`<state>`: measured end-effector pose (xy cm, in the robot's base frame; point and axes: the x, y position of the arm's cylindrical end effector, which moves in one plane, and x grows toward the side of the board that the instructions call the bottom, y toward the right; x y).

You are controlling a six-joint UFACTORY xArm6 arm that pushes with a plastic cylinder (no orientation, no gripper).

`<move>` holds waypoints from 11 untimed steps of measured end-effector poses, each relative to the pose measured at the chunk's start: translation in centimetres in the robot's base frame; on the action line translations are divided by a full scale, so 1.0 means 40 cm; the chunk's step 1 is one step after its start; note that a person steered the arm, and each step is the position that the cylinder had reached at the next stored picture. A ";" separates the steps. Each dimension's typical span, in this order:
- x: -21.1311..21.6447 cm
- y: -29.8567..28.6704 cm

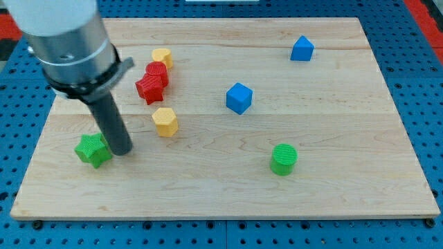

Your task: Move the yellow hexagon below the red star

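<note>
Camera view showed a wooden tabletop (332, 194) set on a blue perforated base (422, 76). My tip (122, 151) rested on the wood near the view's left edge, at the lower end of the dark rod (112, 124), touching or just beside the right side of the green star (92, 149). No separate fingers showed on this arm, only the rod, and nothing was held.

The yellow hexagon (165, 121) lay right of my tip and a little higher in the view, apart from it. It sat just below the red star (149, 88), slightly to that star's right, close to it with a narrow gap between them. A second red block (158, 70), its shape hard to tell, touched the red star at the upper right. Another yellow block (162, 57) sat just above that, near the view's top.

A blue cube (239, 97) stood near the middle. A second blue block (302, 48) lay toward the top right. A green cylinder (283, 159) stood lower right of centre, well apart from the rest.
</note>
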<state>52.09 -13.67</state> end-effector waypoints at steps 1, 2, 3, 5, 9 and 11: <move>-0.001 0.171; -0.028 0.216; -0.049 0.165; -0.110 0.107; -0.155 0.099; -0.133 0.184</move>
